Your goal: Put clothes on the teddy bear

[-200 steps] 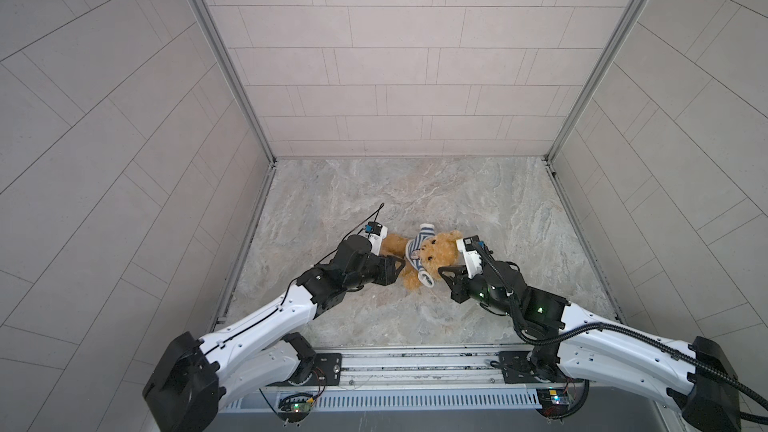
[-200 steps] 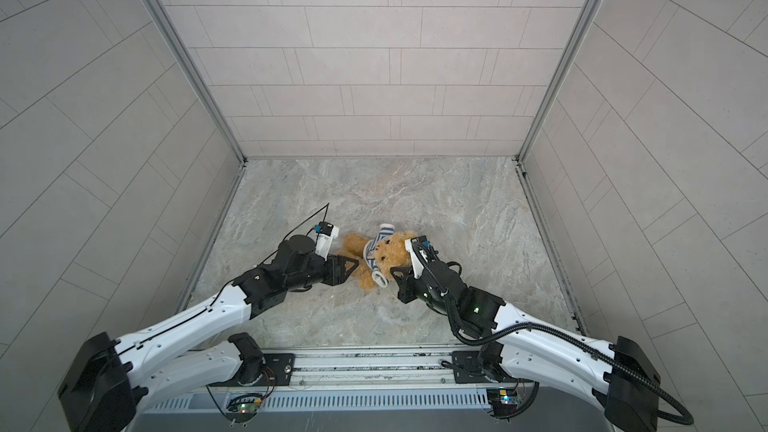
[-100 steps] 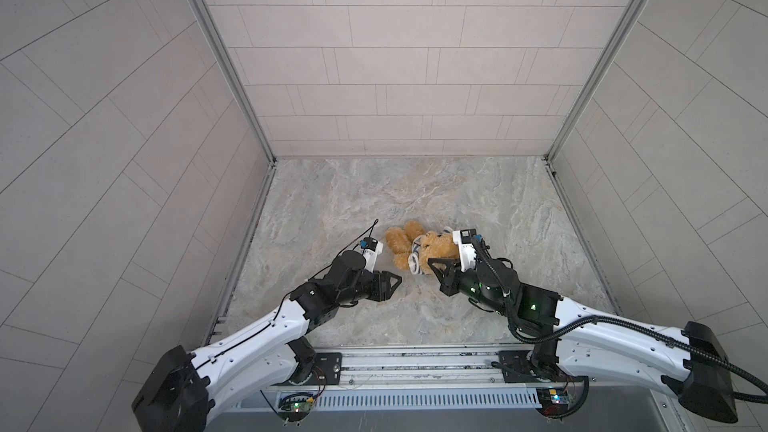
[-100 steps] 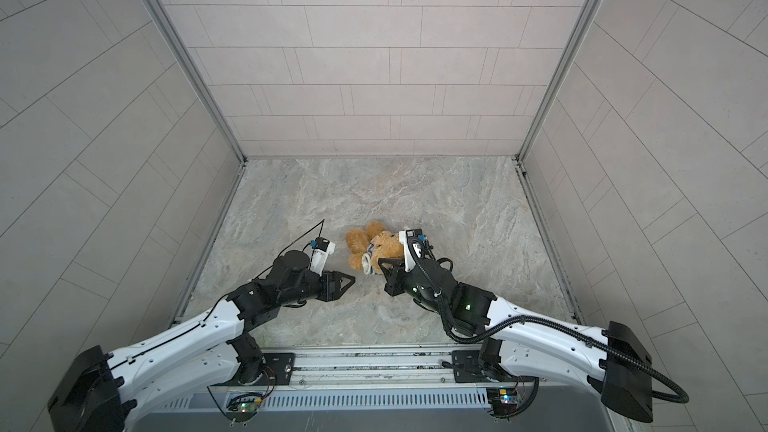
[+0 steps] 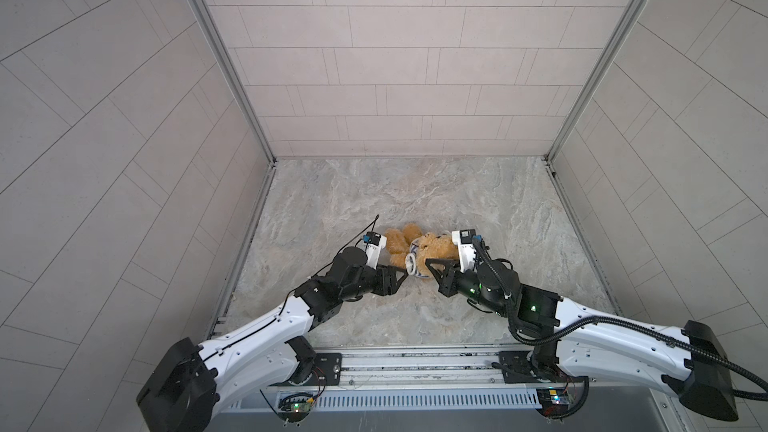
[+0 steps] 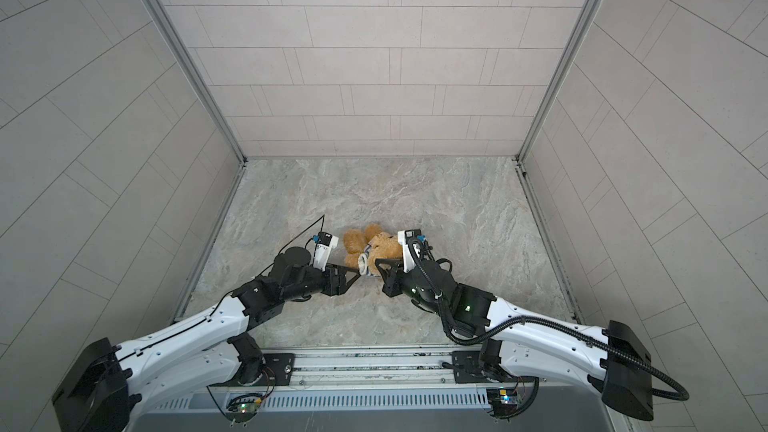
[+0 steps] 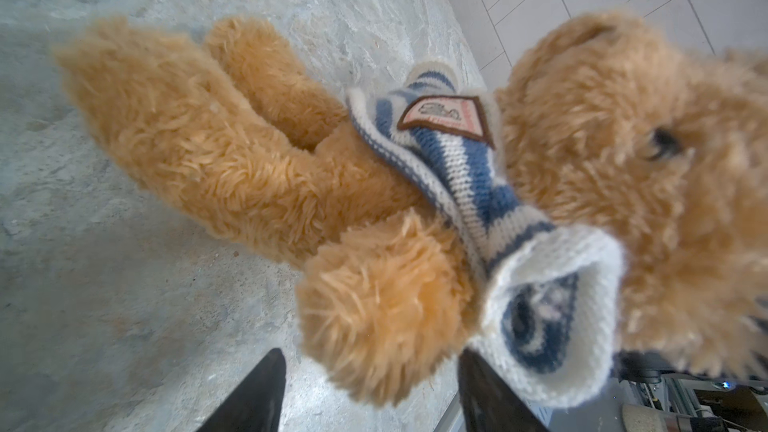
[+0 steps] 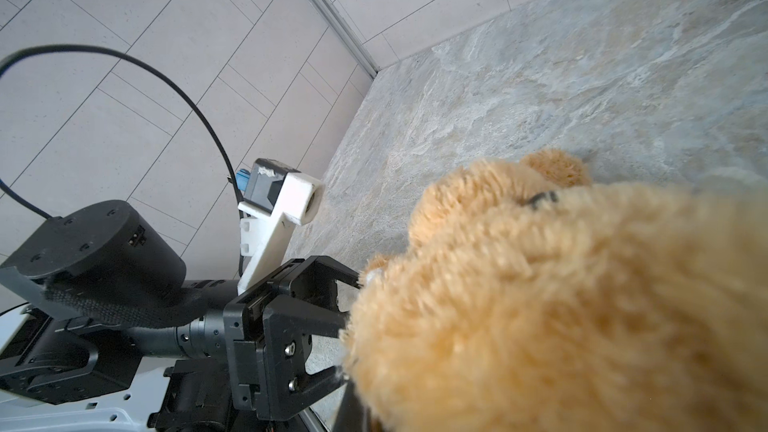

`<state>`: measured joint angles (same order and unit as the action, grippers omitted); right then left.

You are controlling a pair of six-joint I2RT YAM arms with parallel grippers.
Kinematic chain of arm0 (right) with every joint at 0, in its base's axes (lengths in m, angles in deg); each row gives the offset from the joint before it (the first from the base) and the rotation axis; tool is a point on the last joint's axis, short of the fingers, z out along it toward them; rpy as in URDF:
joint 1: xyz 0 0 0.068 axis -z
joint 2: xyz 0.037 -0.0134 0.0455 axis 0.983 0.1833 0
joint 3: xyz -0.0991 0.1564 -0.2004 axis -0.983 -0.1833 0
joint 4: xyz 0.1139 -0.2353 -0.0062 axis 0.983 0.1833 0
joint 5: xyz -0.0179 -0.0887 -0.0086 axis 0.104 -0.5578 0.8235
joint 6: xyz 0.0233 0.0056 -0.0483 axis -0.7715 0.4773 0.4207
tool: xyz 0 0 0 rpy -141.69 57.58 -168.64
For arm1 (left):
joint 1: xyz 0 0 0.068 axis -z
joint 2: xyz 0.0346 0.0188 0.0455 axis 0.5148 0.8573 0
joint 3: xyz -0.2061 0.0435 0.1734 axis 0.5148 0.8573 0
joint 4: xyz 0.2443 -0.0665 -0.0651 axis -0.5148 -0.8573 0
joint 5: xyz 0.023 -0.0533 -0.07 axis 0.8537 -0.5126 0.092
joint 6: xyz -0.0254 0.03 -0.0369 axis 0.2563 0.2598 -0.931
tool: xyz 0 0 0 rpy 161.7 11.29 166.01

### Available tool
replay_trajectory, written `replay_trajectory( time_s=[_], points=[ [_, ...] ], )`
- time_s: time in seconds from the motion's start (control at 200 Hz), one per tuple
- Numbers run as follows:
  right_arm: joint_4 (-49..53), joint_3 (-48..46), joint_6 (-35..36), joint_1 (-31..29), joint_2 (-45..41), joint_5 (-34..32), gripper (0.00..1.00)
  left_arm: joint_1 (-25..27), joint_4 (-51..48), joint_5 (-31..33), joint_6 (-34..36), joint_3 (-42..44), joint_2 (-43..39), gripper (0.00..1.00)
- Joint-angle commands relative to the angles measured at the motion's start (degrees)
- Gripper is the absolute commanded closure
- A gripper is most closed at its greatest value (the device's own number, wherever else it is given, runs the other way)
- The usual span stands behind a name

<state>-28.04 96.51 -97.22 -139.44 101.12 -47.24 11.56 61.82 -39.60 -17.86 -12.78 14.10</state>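
Marble floor (image 5: 415,193), mostly bare, meets tiled walls (image 5: 395,76) on three sides. Near its front middle, clear of those edges, the teddy bear (image 5: 436,245) is between both arms, striped shirt (image 7: 457,160) bunched at its neck. Left gripper (image 5: 405,276) splayed beside the sleeve; right gripper (image 5: 430,268) clenched against the bear.

The teddy bear (image 7: 232,151) is coloured golden brown; the shirt (image 7: 457,168) is striped blue and white (patch edged brown); the tabletop (image 5: 415,193) is veined grey.
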Motion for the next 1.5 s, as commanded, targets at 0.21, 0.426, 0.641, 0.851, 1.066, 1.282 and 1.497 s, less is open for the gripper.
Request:
replay_trajectory(
  time_s=[0.21, 0.426, 0.641, 0.851, 1.066, 1.282, 1.497],
  points=[
    [0.35, 3.14, 0.30, -0.37, -2.08, 2.27, 1.00, -3.78, 10.74, -3.81, 2.47, -1.43, 4.57, 0.33],
    [1.72, 4.86, 0.12, -0.28, -2.62, 2.40, 1.00, -3.78, 13.90, -6.70, 2.50, -1.24, 4.80, 0.52],
    [2.72, 5.21, 0.45, -0.20, -3.38, 1.87, 1.00, -3.78, 11.99, -6.35, 3.02, -0.48, 2.97, 0.72],
    [4.80, 4.65, 0.60, 0.84, -6.16, 1.23, 1.00, -3.78, 9.37, -5.06, 3.12, 0.52, 0.02, 0.89],
    [9.85, 3.84, 2.71, 2.14, -8.52, -1.60, 0.89, -3.74, 4.74, -5.66, 3.78, 0.77, -4.75, 1.00],
    [11.81, -5.66, 2.80, 6.91, -12.14, -0.64, 0.54, -2.78, 3.25, -5.97, 3.24, 0.79, -5.15, 1.00],
    [12.87, -6.36, 13.28, 6.92, -12.84, 5.06, 0.36, -2.64, 3.93, -5.51, 3.50, 0.95, -2.44, 1.00]
  ],
)
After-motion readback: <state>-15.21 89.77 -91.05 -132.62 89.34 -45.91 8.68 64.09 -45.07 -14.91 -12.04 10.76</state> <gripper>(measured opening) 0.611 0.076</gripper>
